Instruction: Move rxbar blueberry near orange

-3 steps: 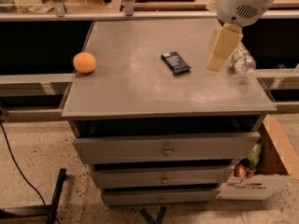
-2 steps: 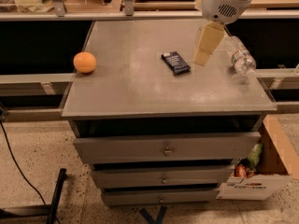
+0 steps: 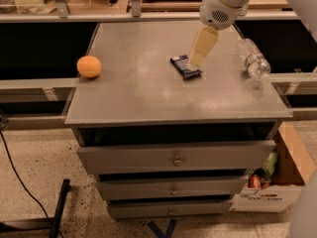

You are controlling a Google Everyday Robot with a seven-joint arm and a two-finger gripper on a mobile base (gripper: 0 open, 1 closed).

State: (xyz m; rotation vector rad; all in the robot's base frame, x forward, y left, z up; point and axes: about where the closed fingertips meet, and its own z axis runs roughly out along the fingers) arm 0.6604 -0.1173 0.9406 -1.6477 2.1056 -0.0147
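Note:
The rxbar blueberry [image 3: 184,68] is a small dark flat bar lying on the grey cabinet top [image 3: 148,88], right of centre. The orange [image 3: 89,66] sits at the left edge of the top, well apart from the bar. My gripper [image 3: 194,63] hangs from the white arm coming in from the upper right. Its cream-coloured fingers point down and stand right over the bar's right end, partly covering it.
A clear plastic water bottle [image 3: 253,59] lies on its side near the right edge of the top. The cabinet has three drawers [image 3: 176,157] below. A cardboard box [image 3: 277,182] stands on the floor at the right. Shelving runs behind.
The gripper has moved left from beside the bottle to over the bar's right end. The bar, orange and bottle have not moved.

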